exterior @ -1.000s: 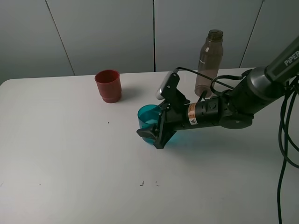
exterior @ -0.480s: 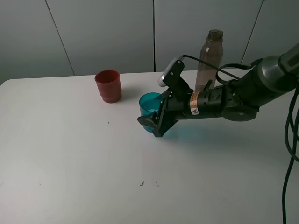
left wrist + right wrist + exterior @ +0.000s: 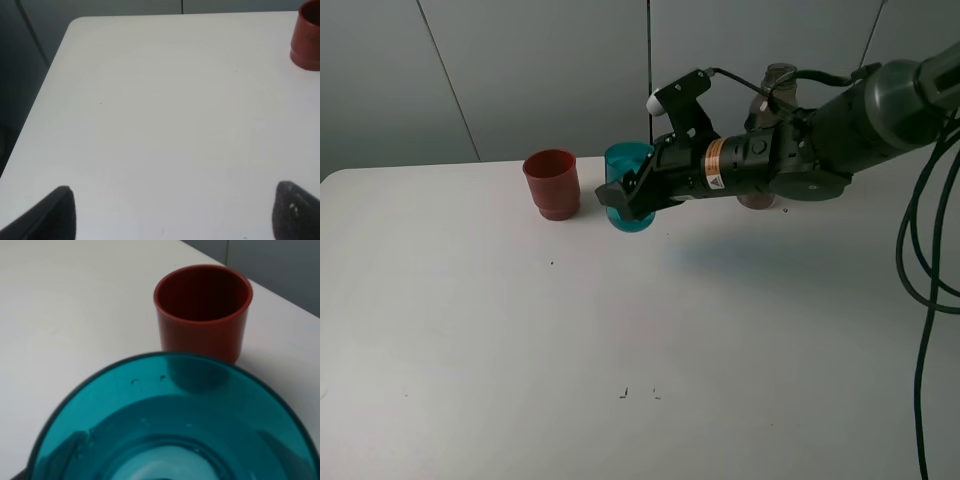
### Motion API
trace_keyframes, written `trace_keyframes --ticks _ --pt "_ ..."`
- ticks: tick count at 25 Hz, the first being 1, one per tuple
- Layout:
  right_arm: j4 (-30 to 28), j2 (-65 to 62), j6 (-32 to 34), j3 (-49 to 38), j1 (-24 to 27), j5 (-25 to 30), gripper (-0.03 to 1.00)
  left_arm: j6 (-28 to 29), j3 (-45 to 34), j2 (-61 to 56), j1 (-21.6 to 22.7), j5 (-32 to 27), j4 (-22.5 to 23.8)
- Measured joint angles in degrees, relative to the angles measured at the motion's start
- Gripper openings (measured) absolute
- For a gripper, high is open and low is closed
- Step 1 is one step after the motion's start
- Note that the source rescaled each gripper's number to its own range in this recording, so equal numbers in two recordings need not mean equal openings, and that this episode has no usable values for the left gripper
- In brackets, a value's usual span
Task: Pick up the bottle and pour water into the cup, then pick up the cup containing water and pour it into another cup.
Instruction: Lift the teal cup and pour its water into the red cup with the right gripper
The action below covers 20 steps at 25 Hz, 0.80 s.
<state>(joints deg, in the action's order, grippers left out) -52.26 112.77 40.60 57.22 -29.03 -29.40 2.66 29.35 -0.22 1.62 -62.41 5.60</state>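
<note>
My right gripper (image 3: 625, 197) is shut on the translucent teal cup (image 3: 629, 187) and holds it upright in the air, just right of the red cup (image 3: 552, 183). In the right wrist view the teal cup (image 3: 175, 425) fills the foreground with water in it, and the red cup (image 3: 202, 312) stands empty on the table just beyond its rim. The smoky bottle (image 3: 778, 75) stands at the back, mostly hidden behind my right arm. In the left wrist view my left gripper (image 3: 172, 212) is open over bare table, with the red cup (image 3: 306, 37) far off at the frame's edge.
The white table (image 3: 520, 350) has a rounded left corner and a few small dark specks (image 3: 638, 393). A grey panelled wall stands behind. Black cables (image 3: 930, 260) hang at the right.
My right gripper has lifted the teal cup off the table and carried it up and left, toward the red cup. The arm now hides most of the bottle.
</note>
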Motion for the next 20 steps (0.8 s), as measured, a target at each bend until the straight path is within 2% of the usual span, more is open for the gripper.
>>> trace_keyframes --ticks 9,20 --pt "-1.1 0.1 3.7 10.3 -0.9 9.1 0.05 0.0 0.0 0.0 0.0 0.0 0.0" --pt "-2.8 8.9 9.3 24.9 -0.9 10.6 0.05 -0.2 0.0 0.0 0.0 0.0 0.0"
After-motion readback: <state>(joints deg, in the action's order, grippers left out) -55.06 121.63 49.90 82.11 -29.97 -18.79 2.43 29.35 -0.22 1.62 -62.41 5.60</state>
